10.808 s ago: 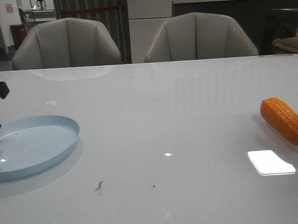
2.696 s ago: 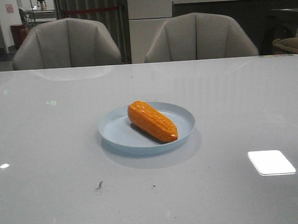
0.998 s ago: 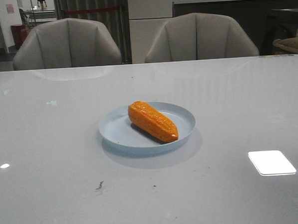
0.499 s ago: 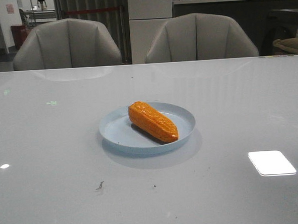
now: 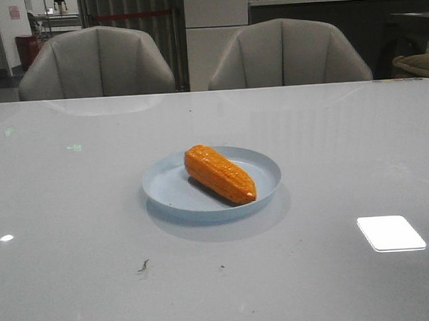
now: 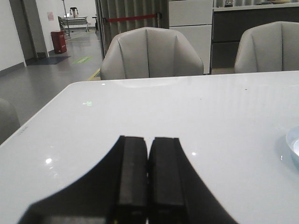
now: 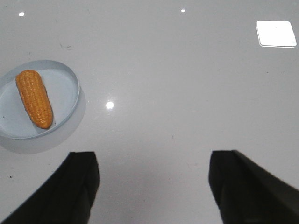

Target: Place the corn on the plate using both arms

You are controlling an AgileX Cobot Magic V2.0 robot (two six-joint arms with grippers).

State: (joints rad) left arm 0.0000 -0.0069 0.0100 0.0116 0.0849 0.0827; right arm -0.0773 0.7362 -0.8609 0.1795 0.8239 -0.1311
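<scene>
The orange corn (image 5: 219,173) lies on its side in the pale blue plate (image 5: 265,173) at the middle of the table. Both show in the right wrist view too, the corn (image 7: 34,98) inside the plate (image 7: 67,91). My right gripper (image 7: 154,161) is open and empty, raised above bare table well away from the plate. My left gripper (image 6: 148,142) is shut and empty over the table's left part; only the plate's rim (image 6: 293,144) shows at that view's edge. Neither gripper shows in the front view.
Two grey chairs (image 5: 98,62) (image 5: 288,52) stand behind the table's far edge. A bright rectangular light reflection (image 5: 389,232) lies on the table at the front right. Small dark specks (image 5: 142,266) lie near the front.
Since 10.8 s ago the plate went from the left side to the middle and the corn from the right side onto it. Over the last second neither has moved.
</scene>
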